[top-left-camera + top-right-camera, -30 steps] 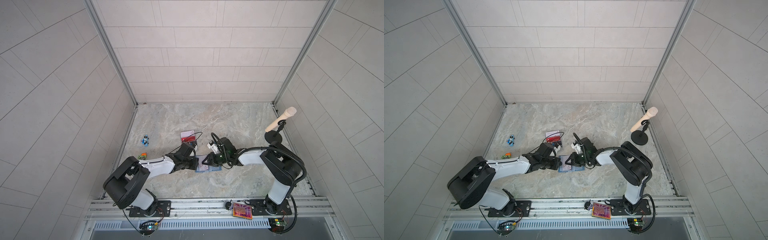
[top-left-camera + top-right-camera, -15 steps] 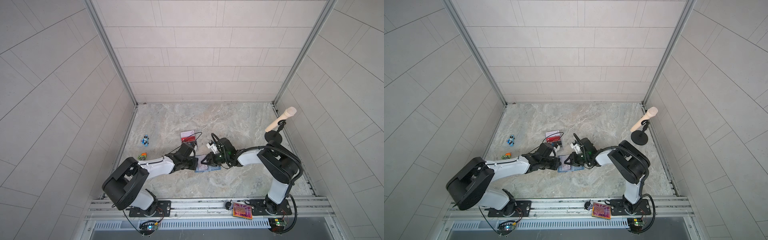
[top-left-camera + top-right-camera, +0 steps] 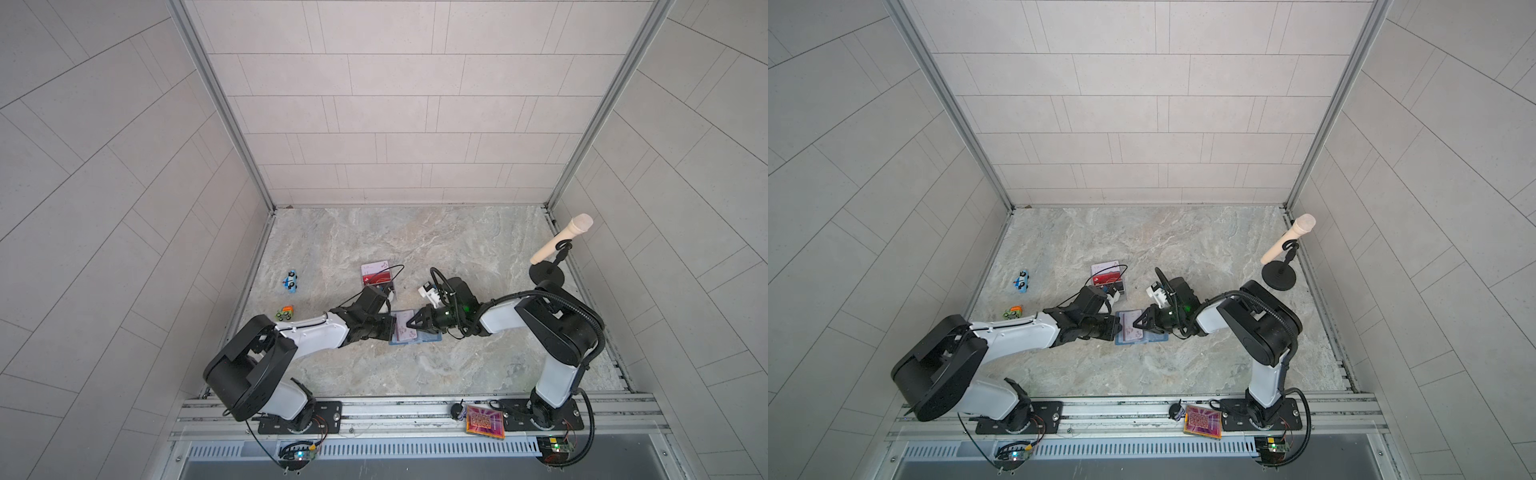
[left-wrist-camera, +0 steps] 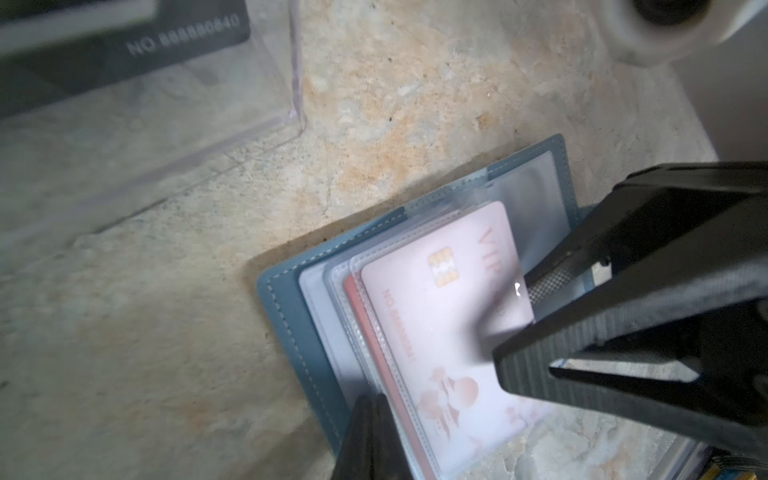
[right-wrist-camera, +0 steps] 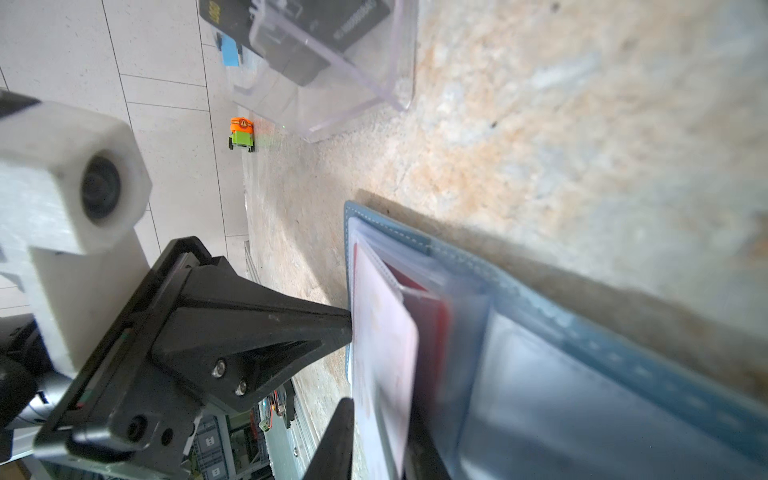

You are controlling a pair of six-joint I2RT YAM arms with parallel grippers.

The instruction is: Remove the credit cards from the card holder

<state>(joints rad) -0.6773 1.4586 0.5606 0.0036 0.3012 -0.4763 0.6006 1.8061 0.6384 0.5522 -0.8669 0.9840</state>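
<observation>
The right gripper (image 4: pixel 511 319), jaws narrowed to a slit, straddles the free edge of the pale pink plastic card (image 4: pixel 436 324); whether it bites, I cannot tell. The left gripper (image 5: pixel 348 327), fully closed, presses the 9 o'clock edge of the slate-blue leather card holder (image 4: pixel 286 316), open on the marbled desk (image 3: pixel 457 257), likely anchoring it against the pull. A red card (image 4: pixel 353 303) sits sleeved beneath. The clear acrylic stand (image 4: pixel 296 83) at 11 o'clock crowds that gripper.
</observation>
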